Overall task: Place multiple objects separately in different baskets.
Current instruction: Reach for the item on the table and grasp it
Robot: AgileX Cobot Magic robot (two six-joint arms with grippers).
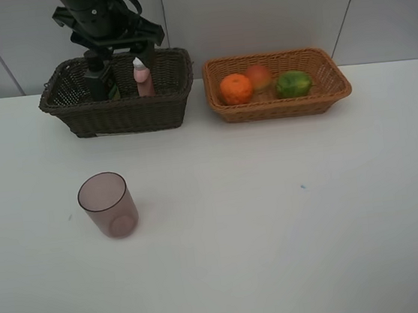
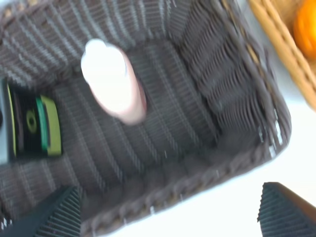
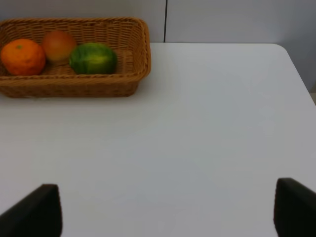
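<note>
over the dark brown basket (image 1: 116, 106) at the back left of the white worktop (image 1: 276, 217) hangs the left gripper (image 2: 168, 210), jaws spread wide and empty. inside stand the small pink white-capped bottle (image 1: 142, 76) and, beside it, the dark green pump bottle (image 1: 99, 80) — blurred in the wrist view. just right sits the orange-tan basket (image 1: 279, 107) with the orange (image 1: 236, 88), red-yellow fruit (image 1: 259, 77) and green fruit (image 1: 293, 83). the translucent pinkish cup (image 1: 108, 206) stands alone, well nearer. the right gripper (image 3: 165, 210) shows wide, empty jaws.
</note>
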